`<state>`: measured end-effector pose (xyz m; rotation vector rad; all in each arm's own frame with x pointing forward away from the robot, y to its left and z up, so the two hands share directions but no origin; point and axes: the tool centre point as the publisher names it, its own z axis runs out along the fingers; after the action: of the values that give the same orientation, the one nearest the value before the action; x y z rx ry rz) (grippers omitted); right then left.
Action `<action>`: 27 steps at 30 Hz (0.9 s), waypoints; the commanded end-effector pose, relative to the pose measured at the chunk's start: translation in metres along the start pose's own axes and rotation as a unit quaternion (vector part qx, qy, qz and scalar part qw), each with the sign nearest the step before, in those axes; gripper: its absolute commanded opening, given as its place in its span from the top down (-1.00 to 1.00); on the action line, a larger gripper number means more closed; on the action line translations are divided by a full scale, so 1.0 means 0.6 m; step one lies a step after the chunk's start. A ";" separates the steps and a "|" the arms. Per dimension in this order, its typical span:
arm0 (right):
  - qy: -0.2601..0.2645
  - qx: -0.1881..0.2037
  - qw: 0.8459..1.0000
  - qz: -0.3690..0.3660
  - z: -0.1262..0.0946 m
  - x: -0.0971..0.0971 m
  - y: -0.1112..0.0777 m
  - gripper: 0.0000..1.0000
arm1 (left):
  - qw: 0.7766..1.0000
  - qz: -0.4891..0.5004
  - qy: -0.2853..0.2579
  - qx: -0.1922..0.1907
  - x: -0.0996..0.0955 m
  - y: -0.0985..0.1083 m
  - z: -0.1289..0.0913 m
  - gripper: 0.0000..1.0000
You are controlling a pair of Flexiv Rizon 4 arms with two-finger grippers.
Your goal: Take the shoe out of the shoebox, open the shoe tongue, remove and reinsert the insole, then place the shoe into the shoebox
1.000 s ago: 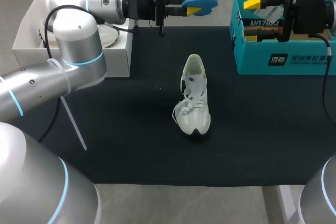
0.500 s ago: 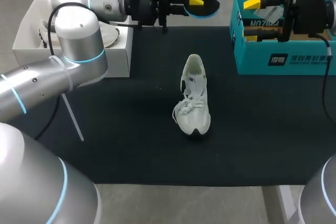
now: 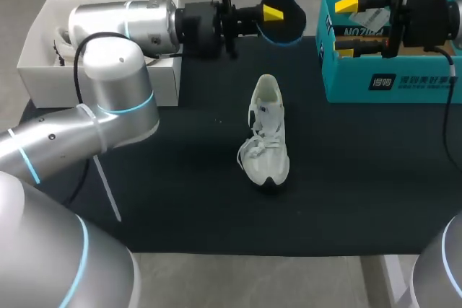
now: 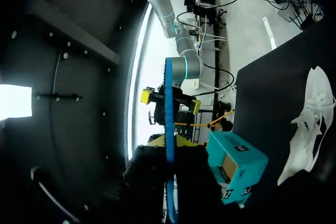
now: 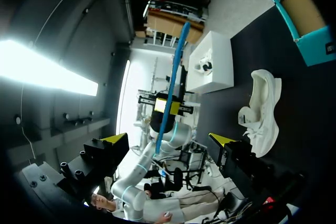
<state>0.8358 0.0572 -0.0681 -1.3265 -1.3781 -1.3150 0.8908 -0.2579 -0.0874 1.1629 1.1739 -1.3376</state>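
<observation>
A white shoe [image 3: 266, 135] lies on the black mat, toe toward the front; it also shows in the wrist views, shoe [image 4: 310, 119] and shoe [image 5: 260, 108]. My left gripper [image 3: 271, 12] is shut on a blue-and-black insole [image 3: 283, 12], held in the air behind the shoe with its dark face turned up toward the head camera. From both wrists the insole [image 4: 169, 124] [image 5: 170, 93] is a thin blue edge. My right gripper [image 3: 346, 28] stands open over the teal shoebox [image 3: 375, 81], nothing between its fingers.
A white open box [image 3: 43, 55] sits at the back left of the mat, mostly behind my left arm, with something white inside. The teal shoebox fills the back right corner. The mat [image 3: 180, 178] reaches to the table's front edge.
My left gripper has rolled at the wrist, turning the insole from nearly on edge to lying flatter, and has shifted a little right. The right arm and the shoe have stayed put.
</observation>
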 end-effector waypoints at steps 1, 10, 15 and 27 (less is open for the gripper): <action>0.000 -0.001 1.000 0.000 0.002 -0.001 0.000 -1.00 | 0.997 0.035 0.066 0.018 0.005 0.002 -0.009 1.00; -0.004 0.002 1.000 -0.005 0.019 -0.001 0.024 -1.00 | 0.995 0.062 0.072 0.016 0.017 0.004 0.000 1.00; -0.004 0.004 1.000 -0.008 0.037 -0.009 0.039 -1.00 | 0.997 0.055 0.051 0.017 0.009 -0.005 0.014 1.00; -0.012 0.019 1.000 -0.004 0.067 -0.019 0.063 0.05 | 0.997 0.065 0.037 0.021 0.000 -0.014 0.033 1.00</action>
<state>0.8727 0.0881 -0.0786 -1.3181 -1.4132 -1.2921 0.8822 -0.2725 -0.0850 1.3155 1.1104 -1.2385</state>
